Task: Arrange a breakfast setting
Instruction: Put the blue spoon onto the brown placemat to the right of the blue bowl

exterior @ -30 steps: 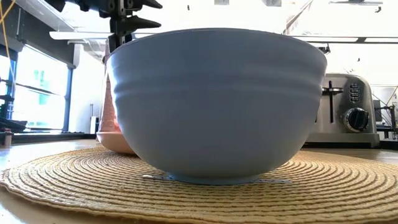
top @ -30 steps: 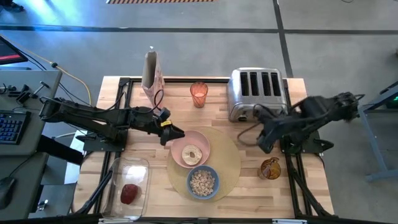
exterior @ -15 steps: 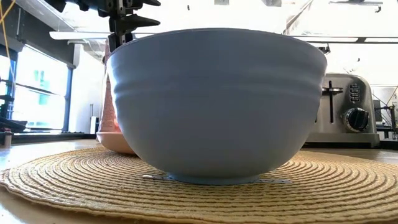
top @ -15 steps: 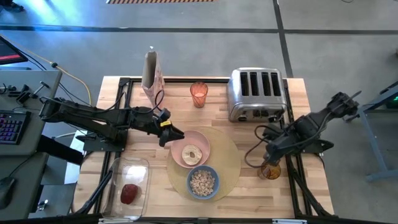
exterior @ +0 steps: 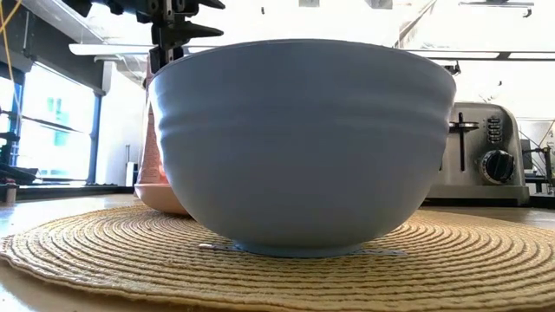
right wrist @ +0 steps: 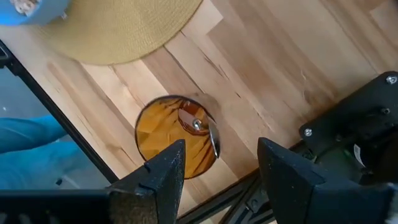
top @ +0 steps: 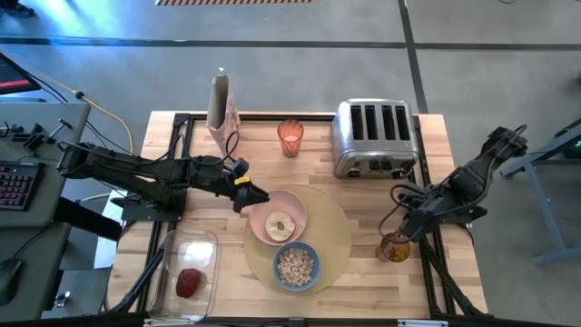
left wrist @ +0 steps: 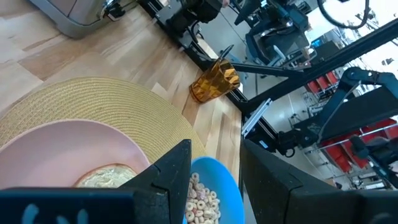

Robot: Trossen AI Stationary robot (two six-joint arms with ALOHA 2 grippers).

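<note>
A round tan placemat (top: 337, 234) lies mid-table. On it sit a pink plate (top: 292, 207) with a bagel half (top: 280, 225) and a blue bowl (top: 296, 265) of cereal. To the mat's right stands an amber glass (right wrist: 171, 135) with a metal spoon (right wrist: 208, 132) standing in it, its handle leaning on the rim. My right gripper (right wrist: 221, 149) hangs open above that glass, pointing down. My left gripper (top: 257, 194) hovers open, with nothing between its fingers, over the plate's far left rim. A red apple (top: 190, 282) lies in the clear container (top: 171, 251).
A chrome toaster (top: 375, 136) stands at the far right. A reddish glass (top: 290, 138) and a paper bag (top: 221, 104) stand at the far edge. The table's right rail (top: 434, 263) runs close beside the amber glass.
My right gripper has come down toward the amber glass and a little toward the table's near edge, tipping to point more steeply down, and it has stayed open. The arm behind it has drawn back toward the table's right edge.
</note>
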